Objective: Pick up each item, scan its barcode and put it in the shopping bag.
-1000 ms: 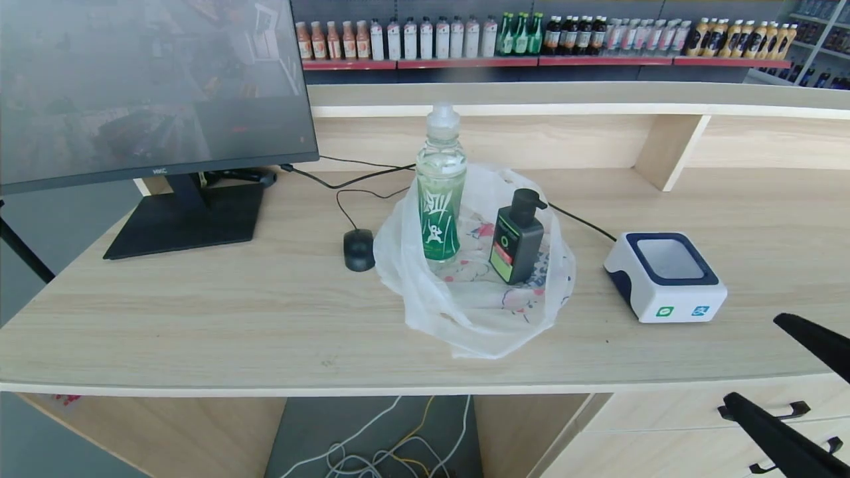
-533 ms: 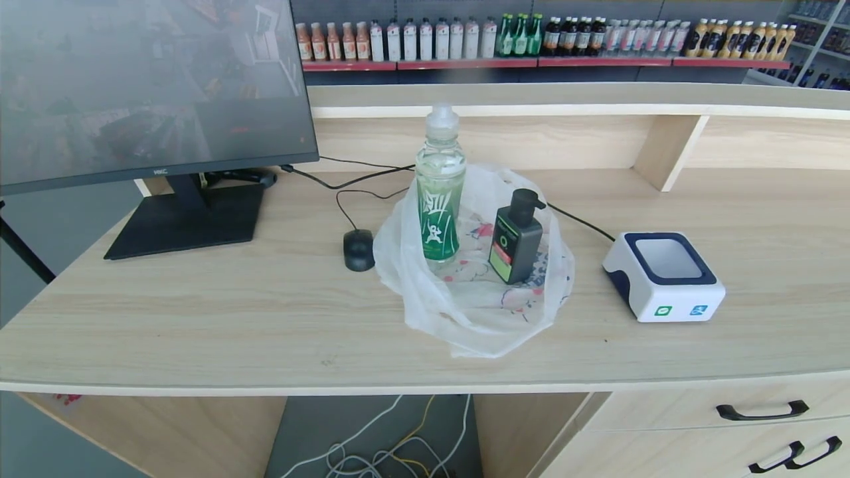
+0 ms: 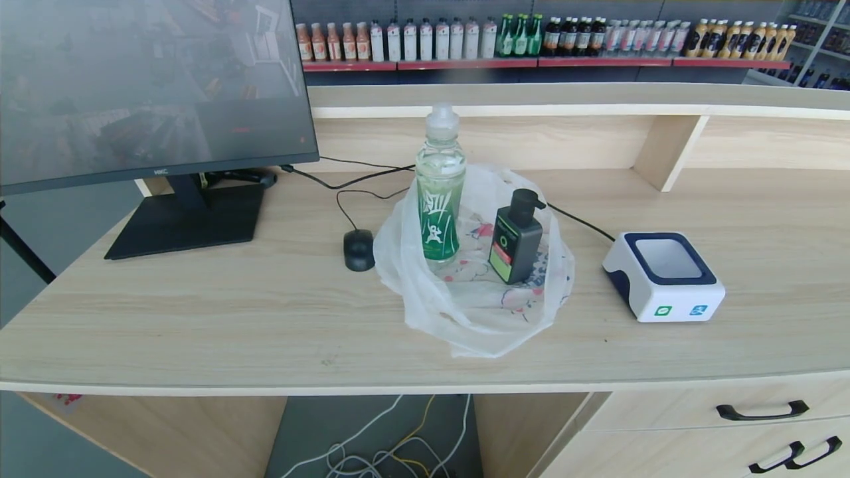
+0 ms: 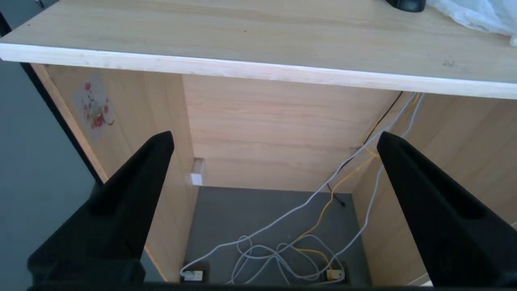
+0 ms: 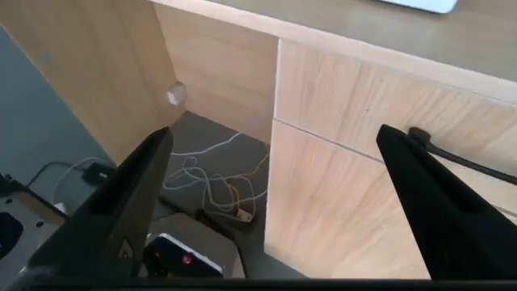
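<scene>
Shopping bag (image 3: 465,312) lies open on the tabletop (image 3: 199,312), a green bottle (image 3: 439,206) and a dark pump bottle (image 3: 516,242) upright in it, the scanner (image 3: 664,275) near its right. Left gripper (image 4: 275,141) and right gripper (image 5: 275,133) hover above tabletop height, out past its front edge, jaws spread wide.

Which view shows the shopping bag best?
Head view: the shopping bag lies whole and open on the counter. Left wrist view catches just its edge; right wrist view faces the cabinet below.
</scene>
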Available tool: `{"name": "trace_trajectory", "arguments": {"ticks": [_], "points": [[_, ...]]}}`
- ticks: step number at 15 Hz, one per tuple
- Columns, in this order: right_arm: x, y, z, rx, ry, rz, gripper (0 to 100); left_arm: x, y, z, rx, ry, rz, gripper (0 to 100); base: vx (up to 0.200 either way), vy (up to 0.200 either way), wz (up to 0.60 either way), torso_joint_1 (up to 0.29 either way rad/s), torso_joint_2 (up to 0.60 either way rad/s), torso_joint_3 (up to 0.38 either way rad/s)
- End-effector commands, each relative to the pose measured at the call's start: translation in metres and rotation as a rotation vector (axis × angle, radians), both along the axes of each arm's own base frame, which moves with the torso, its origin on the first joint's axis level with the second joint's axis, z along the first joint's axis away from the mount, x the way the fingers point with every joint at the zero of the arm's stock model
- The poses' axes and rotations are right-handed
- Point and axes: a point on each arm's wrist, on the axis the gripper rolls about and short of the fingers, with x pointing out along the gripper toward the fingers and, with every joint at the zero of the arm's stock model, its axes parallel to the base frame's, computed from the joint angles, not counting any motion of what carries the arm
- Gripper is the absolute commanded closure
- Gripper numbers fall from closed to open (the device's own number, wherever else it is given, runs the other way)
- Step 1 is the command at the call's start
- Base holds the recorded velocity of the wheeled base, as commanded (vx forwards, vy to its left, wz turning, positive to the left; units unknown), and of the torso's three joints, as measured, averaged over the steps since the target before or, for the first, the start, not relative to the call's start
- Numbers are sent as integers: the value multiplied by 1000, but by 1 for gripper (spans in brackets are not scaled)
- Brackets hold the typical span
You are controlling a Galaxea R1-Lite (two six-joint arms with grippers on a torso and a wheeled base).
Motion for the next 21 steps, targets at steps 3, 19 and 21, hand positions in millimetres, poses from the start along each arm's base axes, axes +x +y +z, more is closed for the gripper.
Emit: {"name": "trace_trajectory", "arguments": {"ticks": [3, 19, 21], "points": [[6, 7, 0, -17, 93, -376, 0, 0, 0, 0, 0, -2, 0, 0, 0, 0, 0, 0, 0, 0], [-7, 9, -7, 37, -66, -464, 0, 0, 0, 0, 40, 0, -6, 0, 0, 0, 0, 0, 0, 0], [-7, 9, -7, 37, -66, -464, 0, 0, 0, 0, 40, 0, -7, 0, 0, 0, 0, 0, 0, 0]]}}
